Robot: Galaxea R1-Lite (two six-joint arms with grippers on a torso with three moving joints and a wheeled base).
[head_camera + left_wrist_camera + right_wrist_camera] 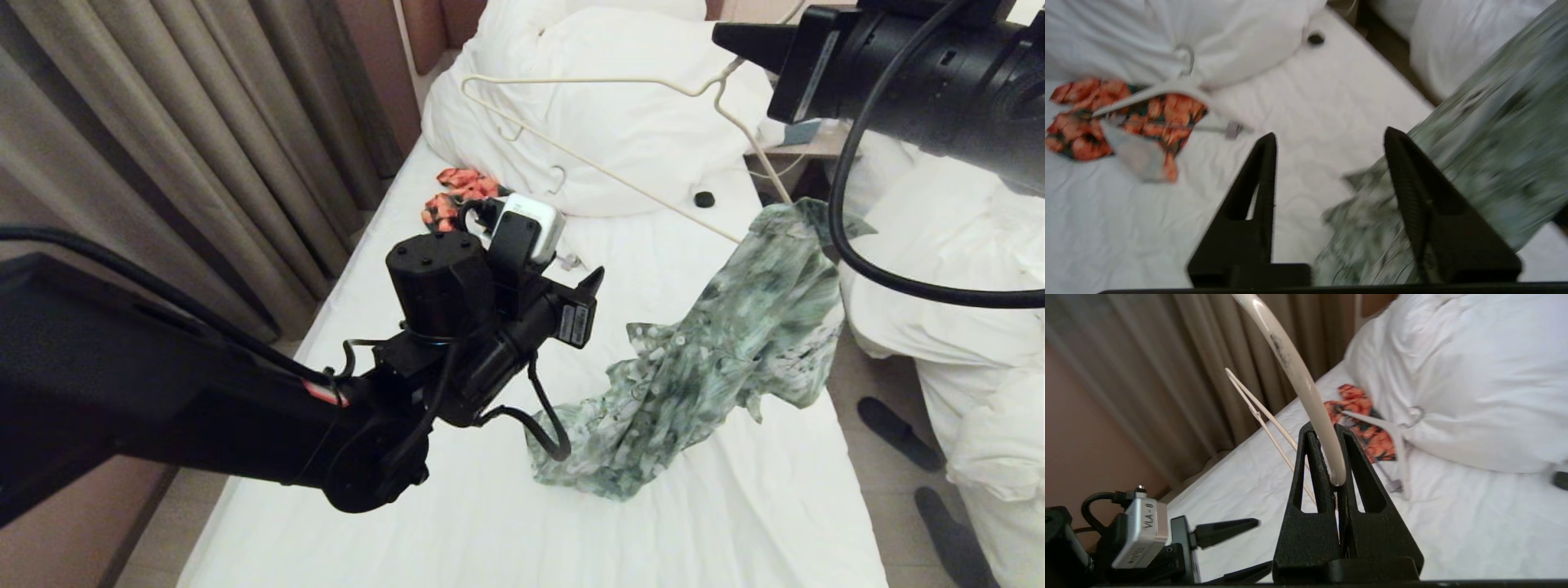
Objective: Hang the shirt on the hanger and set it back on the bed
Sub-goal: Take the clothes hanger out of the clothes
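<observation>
— Right gripper (pixel 739 45), head view: how is the hanger (pixel 604 122) held?
— Clamped at its hook, high above the bed (pixel 506 523); the green-and-white shirt (pixel 727 351) is draped from one end, its hem on the sheet.
— Left wrist view?
— Left gripper (pixel 1329 141) is seen released, beside the blurred shirt (pixel 1486 155).
— Right wrist view?
— Cream wire is pinched between shut fingers (pixel 1314 473).

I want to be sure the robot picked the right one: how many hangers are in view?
2. The cream wire hanger is held up over the bed by the right hand, one end in the green shirt. A flat white hanger lies on the orange-red garment near the pillows.
</observation>
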